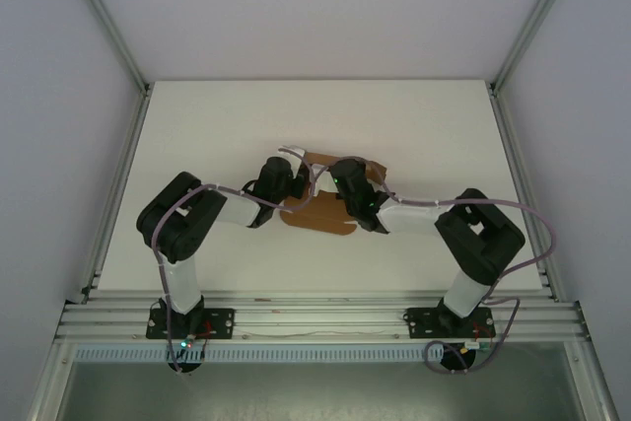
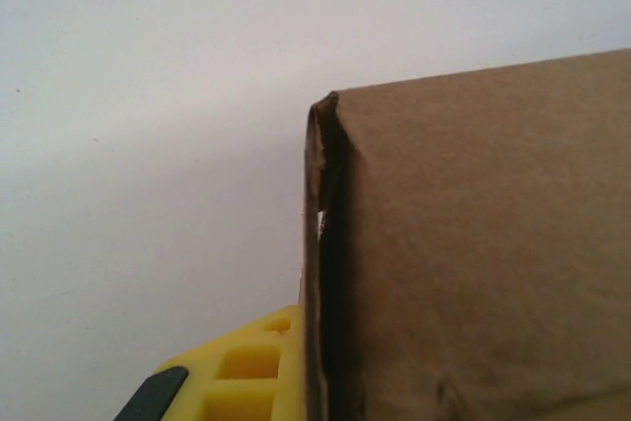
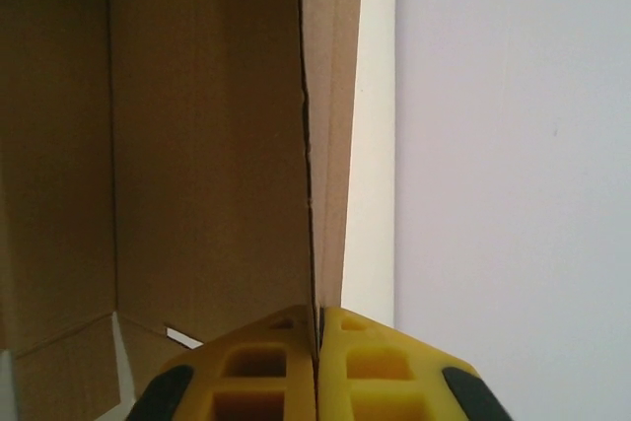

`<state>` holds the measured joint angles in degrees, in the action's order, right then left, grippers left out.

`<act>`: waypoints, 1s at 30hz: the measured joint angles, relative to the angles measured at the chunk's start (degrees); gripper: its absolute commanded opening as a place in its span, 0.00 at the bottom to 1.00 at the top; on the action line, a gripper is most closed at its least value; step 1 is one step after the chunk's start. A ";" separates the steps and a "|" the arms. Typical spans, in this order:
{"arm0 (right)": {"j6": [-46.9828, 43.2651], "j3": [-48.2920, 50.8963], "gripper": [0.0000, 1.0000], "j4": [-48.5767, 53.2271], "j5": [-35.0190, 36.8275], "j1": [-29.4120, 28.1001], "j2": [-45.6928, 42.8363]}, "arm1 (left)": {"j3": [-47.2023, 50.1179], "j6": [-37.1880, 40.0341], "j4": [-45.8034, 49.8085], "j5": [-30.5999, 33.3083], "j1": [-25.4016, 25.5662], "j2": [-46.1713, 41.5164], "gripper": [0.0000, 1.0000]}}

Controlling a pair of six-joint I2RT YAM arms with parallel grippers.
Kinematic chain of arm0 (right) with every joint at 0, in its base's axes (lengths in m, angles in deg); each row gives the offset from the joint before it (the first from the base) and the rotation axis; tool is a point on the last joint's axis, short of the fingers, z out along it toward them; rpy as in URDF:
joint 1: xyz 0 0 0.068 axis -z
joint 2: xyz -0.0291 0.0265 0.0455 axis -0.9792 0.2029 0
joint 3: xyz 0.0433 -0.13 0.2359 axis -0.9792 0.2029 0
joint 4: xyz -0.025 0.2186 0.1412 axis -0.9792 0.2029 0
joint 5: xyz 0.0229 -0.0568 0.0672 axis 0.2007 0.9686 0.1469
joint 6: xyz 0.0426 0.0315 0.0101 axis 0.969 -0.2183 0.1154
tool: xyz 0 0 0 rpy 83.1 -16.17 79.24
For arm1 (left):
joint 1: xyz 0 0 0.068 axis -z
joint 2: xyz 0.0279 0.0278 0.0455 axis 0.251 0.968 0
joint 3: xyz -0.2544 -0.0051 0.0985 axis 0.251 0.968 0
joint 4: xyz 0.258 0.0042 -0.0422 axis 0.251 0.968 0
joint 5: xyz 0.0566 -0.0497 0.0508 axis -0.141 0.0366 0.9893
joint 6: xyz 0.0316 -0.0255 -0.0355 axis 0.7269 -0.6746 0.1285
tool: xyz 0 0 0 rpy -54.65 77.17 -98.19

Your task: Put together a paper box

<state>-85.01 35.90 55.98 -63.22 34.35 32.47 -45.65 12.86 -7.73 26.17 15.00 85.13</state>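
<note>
The paper box (image 1: 317, 214) is seen partly folded. Its walls are pinched by the closed left gripper (image 2: 304, 317) and right gripper (image 3: 317, 317).

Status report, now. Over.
Left claw shut on box wall. Right claw pinching a wall edge. Box part-folded. Nothing blocking.

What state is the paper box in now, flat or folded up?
Partly folded: the paper box shows upright walls meeting at creases, and the right gripper pinches one wall.
</note>
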 measured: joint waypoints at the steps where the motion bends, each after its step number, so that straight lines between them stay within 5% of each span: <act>1: 1.60 -0.33 0.36 1.81 -0.68 -0.02 -0.61 | -0.22 0.02 0.02 0.31 0.00 0.09 0.00; 2: 3.26 -0.79 0.41 3.91 -1.31 -0.07 -1.29 | -0.35 0.04 0.04 0.59 0.00 0.09 0.00; 4: 6.78 -2.05 0.73 8.83 -3.19 -0.15 -3.28 | -0.46 0.22 0.02 0.92 0.00 -0.04 0.00; 7: 12.59 -4.28 0.93 16.24 -7.69 0.07 -8.13 | -0.11 0.70 -0.22 0.87 0.11 -0.33 0.00; 16: 39.28 -10.97 0.94 26.27 -30.56 13.60 -19.54 | 2.14 2.19 -1.46 -1.68 0.15 -0.85 0.00; 22: 50.07 -24.33 0.79 36.30 -43.08 17.86 -7.87 | 3.30 2.21 -3.23 -4.87 0.15 -0.87 0.00; 30: 50.14 -37.75 0.65 51.15 -54.10 17.64 7.61 | 3.32 2.82 -3.23 -6.75 0.15 -0.87 0.00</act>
<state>-34.87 -1.84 107.13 -117.32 51.99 40.08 -42.33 15.68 -10.96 19.42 15.15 84.26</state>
